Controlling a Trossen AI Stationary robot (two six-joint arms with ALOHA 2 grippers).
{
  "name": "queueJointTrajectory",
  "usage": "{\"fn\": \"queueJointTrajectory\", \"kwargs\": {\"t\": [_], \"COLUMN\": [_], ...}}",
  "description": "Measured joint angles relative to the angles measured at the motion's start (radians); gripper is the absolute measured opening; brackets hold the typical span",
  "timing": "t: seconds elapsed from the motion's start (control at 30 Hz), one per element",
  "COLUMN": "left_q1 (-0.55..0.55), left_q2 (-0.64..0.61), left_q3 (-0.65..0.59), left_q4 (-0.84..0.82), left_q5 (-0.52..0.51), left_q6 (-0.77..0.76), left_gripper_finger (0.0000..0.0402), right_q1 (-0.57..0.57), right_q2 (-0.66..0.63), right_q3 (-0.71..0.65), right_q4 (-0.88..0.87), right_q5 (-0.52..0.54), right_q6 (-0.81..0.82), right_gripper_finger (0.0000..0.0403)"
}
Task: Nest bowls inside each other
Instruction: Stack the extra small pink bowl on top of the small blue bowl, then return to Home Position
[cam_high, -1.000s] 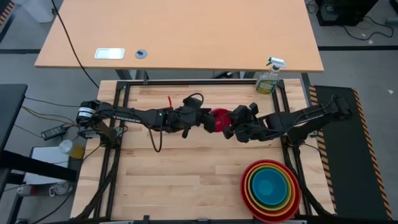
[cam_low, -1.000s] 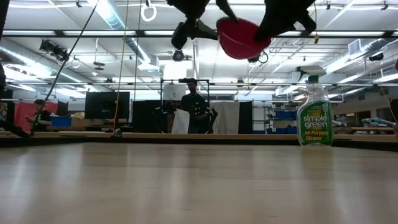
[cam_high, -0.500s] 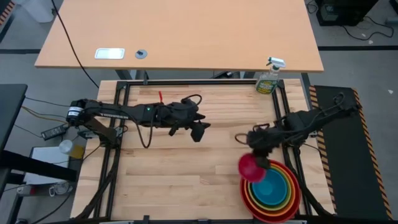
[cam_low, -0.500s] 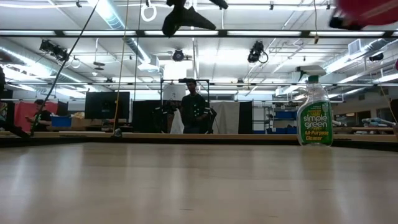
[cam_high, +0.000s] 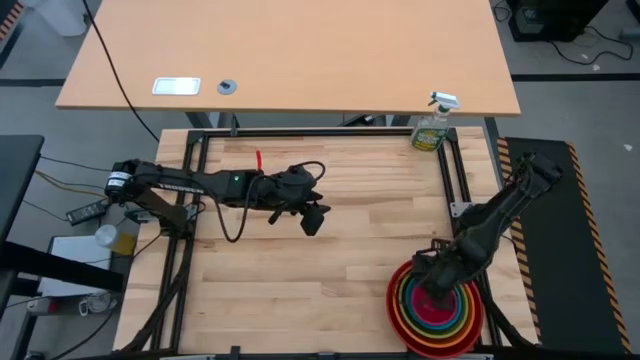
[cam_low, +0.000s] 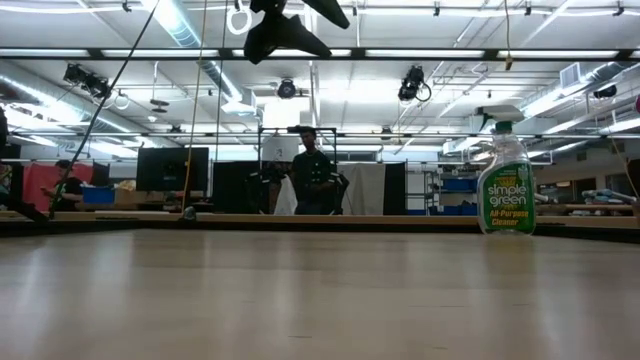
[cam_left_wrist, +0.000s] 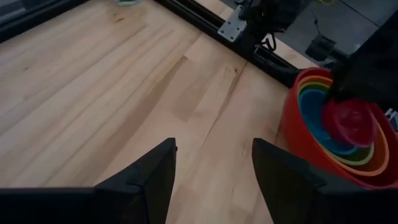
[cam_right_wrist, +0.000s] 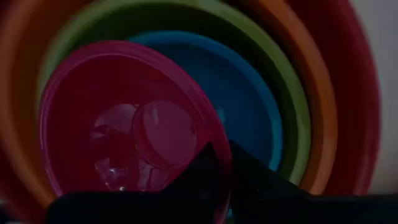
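The pink bowl (cam_right_wrist: 124, 124) hangs tilted over the stack of bowls (cam_high: 470, 335) at the table's near right, its hollow facing the right wrist camera. The stack is red (cam_left_wrist: 291, 124), orange, green and blue (cam_right_wrist: 249, 93) bowls, each sitting inside the larger one. My right gripper (cam_high: 437, 296) points down over the stack and is shut on the pink bowl (cam_left_wrist: 351, 121). My left gripper (cam_high: 312, 220) hangs open above the table's middle, with nothing between its fingers (cam_left_wrist: 149, 180). My right gripper pinches the pink bowl's rim (cam_right_wrist: 219, 158), one finger inside the bowl and one outside. The fingers come from above, pointing down. The bowl is tilted over the blue bowl; whether it touches the blue bowl, I cannot tell.
A green spray bottle (cam_high: 433, 125) stands at the table's far right corner, also seen in the low view (cam_low: 505, 185). Bare wooden tabletop (cam_left_wrist: 124, 81) stretches between my left gripper and the stack. A black frame rail (cam_left_wrist: 249, 37) runs along the table's edge.
My right gripper has carried the pink bowl from the table's middle toward the near right corner, tipped to point down and sunk over the stack. My left gripper, beside the bowl a second ago, has drawn back toward the left edge.
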Motion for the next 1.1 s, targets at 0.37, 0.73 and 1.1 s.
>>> {"fn": "queueJointTrajectory", "kwargs": {"t": [0.37,0.73,1.1], "left_q1": [0.002,-0.002,-0.107], "left_q2": [0.0,-0.018,-0.26], "left_q3": [0.0,0.0,-0.17], "left_q4": [0.0,-0.016,-0.056], "left_q5": [0.0,-0.001,-0.167], "left_q6": [0.001,0.002,0.12], "left_gripper_finger": [0.021,0.021,0.0203], "right_q1": [0.013,-0.008,0.029], "right_q2": [0.172,0.11,-0.248], "right_q3": [-0.029,-0.028,-0.094], "right_q4": [0.019,-0.002,0.05], "right_q5": [-0.076,-0.138,0.314], "right_q6": [0.191,0.272,0.491], "right_gripper_finger": [0.0041,0.0174,0.0201]}}
